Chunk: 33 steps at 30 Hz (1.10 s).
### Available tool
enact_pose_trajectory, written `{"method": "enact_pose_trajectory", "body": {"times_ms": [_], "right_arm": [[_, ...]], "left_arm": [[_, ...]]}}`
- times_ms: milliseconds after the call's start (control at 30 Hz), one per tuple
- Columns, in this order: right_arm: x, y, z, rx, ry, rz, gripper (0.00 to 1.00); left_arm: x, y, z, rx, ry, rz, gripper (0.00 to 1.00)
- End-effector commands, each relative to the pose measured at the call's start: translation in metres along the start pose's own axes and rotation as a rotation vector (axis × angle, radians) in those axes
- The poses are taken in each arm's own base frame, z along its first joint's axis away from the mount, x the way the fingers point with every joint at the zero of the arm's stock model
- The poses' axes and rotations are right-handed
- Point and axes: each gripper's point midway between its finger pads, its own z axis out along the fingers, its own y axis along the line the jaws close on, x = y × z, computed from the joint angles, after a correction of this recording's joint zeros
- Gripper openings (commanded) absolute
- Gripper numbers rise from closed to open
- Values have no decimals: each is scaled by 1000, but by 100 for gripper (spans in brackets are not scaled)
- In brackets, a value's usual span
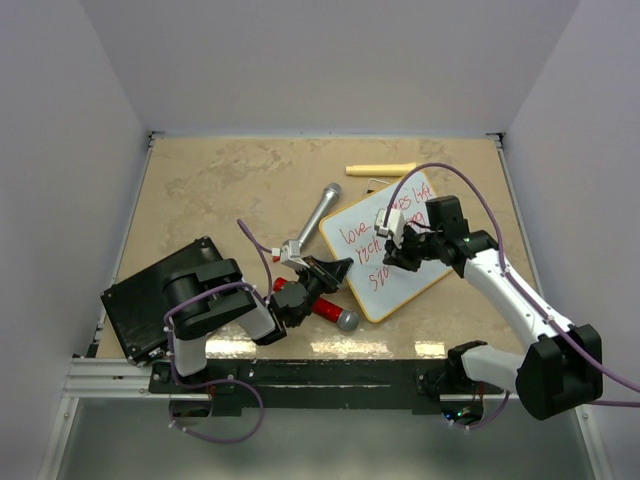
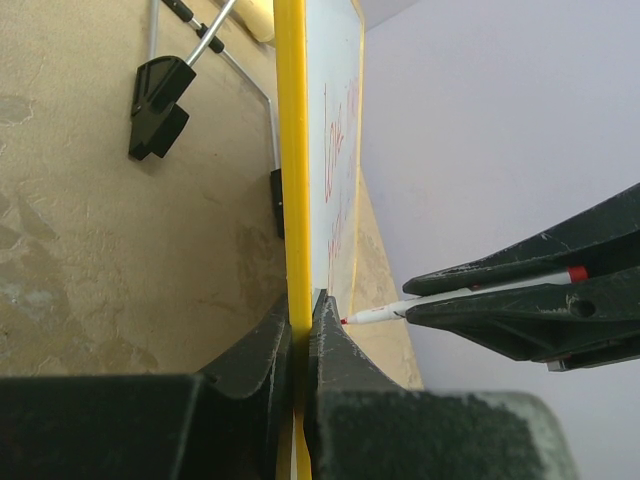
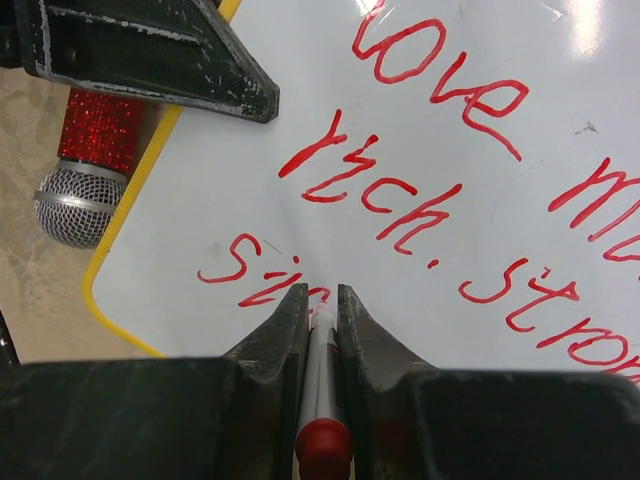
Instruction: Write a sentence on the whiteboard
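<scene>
Here, left gripper pinches the whiteboard edge, right gripper clamps the marker; pressing hard could shift it, garbling the sentence.

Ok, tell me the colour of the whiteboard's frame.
The whiteboard frame is yellow; the left wrist view shows it best.

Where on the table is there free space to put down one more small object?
Free: the far-left table, bordered by the back wall, the black box and the silver microphone. Crowded: the middle and right, with the red microphone, the whiteboard, the left gripper and the right gripper.
</scene>
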Motion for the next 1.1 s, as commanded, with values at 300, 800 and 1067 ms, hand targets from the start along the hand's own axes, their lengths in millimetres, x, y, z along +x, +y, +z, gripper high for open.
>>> {"method": "enact_pose_trajectory", "body": {"times_ms": [300,800,1067], "right_arm": [[17,23,-4,-148,81,-77,0],[-25,-8,-12,19,-58,-45,0],[-20,-26,-24,92,-62,-15,0]], "left_arm": [[-21,-17,0,86,-89,43,0],[-20,-16,0,84,-85,45,0],[-19,-18,0,92,-83,42,0]]}}
